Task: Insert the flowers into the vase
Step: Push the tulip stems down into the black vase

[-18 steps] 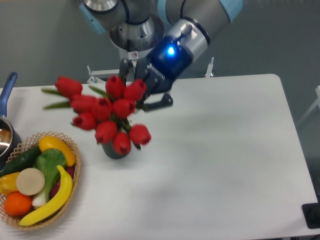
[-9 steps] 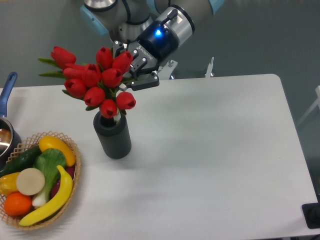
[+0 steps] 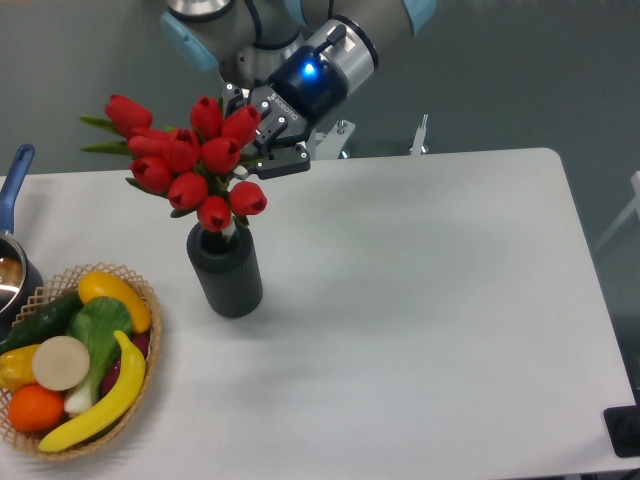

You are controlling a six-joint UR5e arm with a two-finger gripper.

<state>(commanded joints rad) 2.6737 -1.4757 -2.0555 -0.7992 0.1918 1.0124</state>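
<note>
Basket (image 3: 148, 330): nearest the camera, at the left table edge; fruit and vegetables are held in it, well apart from the work.
Pot (image 3: 14, 262): cut off at the left border, only a blue handle and part of the rim are shown.
Table (image 3: 430, 300): white top, on which the vase is stood.
Vase (image 3: 226, 270): dark ribbed cylinder, upright, left of the table's centre; its mouth is partly covered by the lowest buds.
Flowers (image 3: 190, 165): red tulip bunch, closed buds, green leaves at the far left; heads are spread just above the vase mouth, stem ends appear to be entered in it. The bunch is leaned up and to the left of the mouth.
Gripper (image 3: 268, 148): behind and right of the buds, above the vase; it is closed on the stems, though the contact is hidden by the buds.
Key relation: the vase mouth is found below and slightly left of the gripper; the stem axis is judged tilted, so a downward move with straightening is called for.
</note>
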